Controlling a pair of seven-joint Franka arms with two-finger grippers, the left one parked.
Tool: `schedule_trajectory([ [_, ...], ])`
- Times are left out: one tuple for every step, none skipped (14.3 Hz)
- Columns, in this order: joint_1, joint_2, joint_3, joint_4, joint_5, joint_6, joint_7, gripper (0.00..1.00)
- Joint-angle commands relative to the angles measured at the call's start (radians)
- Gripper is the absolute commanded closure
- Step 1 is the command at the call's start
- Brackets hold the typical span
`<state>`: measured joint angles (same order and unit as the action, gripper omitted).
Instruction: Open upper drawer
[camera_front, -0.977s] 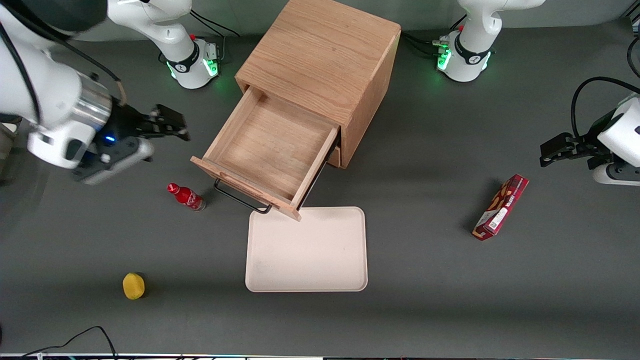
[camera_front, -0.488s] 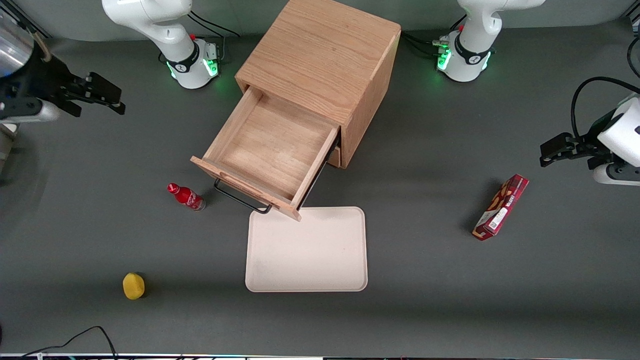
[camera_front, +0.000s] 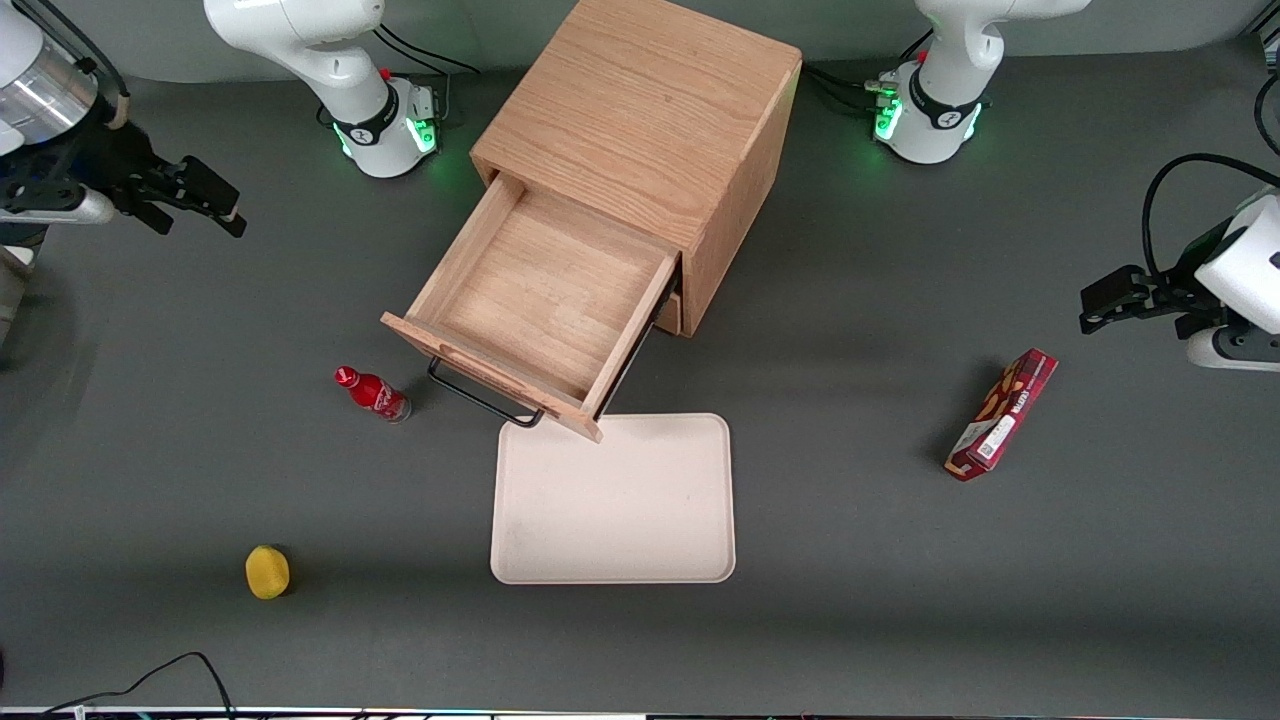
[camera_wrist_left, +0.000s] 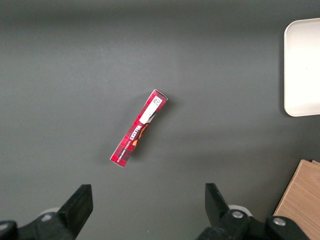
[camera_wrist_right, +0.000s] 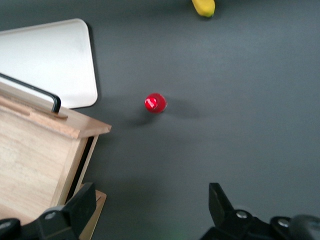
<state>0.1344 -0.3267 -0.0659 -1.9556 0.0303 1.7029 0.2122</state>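
The upper drawer (camera_front: 540, 300) of the oak cabinet (camera_front: 640, 110) stands pulled well out, its bare floor fully exposed and nothing inside. By the look of it, the opening is done. The right arm's gripper (camera_front: 195, 195) hangs above bare table at the working arm's end, well apart from the drawer, its two fingers spread wide and holding nothing. It looks pulled clear so the open drawer is left unobstructed.

The drawer's front panel carries a thin black bar handle (camera_front: 485, 400) whose long axis runs along the panel, across the line of pull. The drawer itself points out of the cabinet toward the front camera, slanted toward the working arm's end, since the cabinet sits turned on the table.

From the gripper, the small red bottle (camera_front: 372, 393) stands upright nearer the front camera, just beside the handle's end. A cream tray (camera_front: 612, 498) lies in front of the drawer, one corner tucked under the drawer front. A yellow fruit (camera_front: 267, 571) lies nearer the camera again. The wrist view shows the fingers (camera_wrist_right: 75, 210) apart over the dark mat.
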Motion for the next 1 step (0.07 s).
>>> schedule_trajectory([
  [0.007, 0.124, -0.026, 0.194, -0.023, -0.104, 0.018, 0.00],
])
